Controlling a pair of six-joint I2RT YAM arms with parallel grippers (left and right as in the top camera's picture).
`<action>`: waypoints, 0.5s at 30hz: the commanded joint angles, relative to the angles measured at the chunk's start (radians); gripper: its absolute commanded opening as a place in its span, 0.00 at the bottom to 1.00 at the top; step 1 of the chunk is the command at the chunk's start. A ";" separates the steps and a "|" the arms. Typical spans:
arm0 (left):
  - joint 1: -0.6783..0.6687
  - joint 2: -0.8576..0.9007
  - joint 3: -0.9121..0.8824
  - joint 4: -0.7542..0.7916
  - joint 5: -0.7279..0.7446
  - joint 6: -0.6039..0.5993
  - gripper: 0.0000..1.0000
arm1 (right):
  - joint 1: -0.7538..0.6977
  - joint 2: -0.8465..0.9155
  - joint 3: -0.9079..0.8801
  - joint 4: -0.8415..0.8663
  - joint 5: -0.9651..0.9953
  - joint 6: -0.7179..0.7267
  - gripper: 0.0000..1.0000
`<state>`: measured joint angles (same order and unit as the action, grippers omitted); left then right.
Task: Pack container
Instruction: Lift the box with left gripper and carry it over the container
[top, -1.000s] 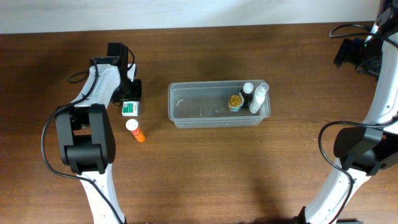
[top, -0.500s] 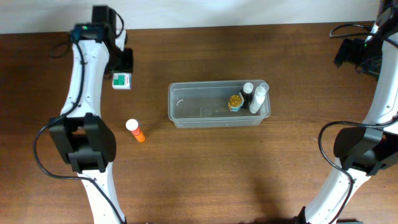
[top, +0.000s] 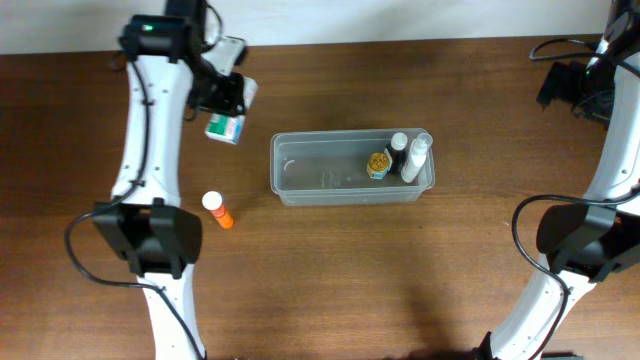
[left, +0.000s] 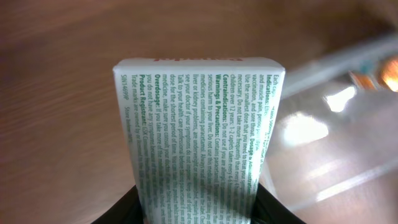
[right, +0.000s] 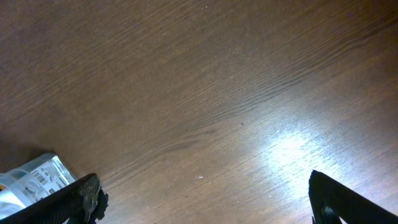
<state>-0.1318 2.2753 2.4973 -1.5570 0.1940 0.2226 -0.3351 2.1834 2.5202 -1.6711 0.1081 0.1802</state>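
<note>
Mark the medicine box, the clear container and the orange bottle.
medicine box (top: 226, 127), overhead view, its green-and-white end face.
clear container (top: 315, 175), overhead view, bare floor in its left half.
orange bottle (top: 223, 216), overhead view, its orange body beside the white cap.

Mostly just brown wood surface (right: 205, 93) here. The right claw (right: 211, 200) is spread wide, with a pale labelled thing (right: 34, 178) poking in bottom left.
</note>
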 joint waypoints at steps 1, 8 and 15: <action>-0.079 -0.003 0.018 -0.025 0.038 0.090 0.41 | -0.006 -0.034 -0.004 0.003 0.009 0.004 0.98; -0.237 -0.003 0.018 -0.054 0.039 0.159 0.41 | -0.006 -0.034 -0.004 0.003 0.009 0.005 0.98; -0.369 -0.003 0.018 -0.056 0.038 0.409 0.42 | -0.006 -0.034 -0.004 0.003 0.009 0.004 0.98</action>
<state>-0.4698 2.2753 2.4973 -1.6089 0.2142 0.4549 -0.3351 2.1834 2.5202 -1.6711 0.1081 0.1802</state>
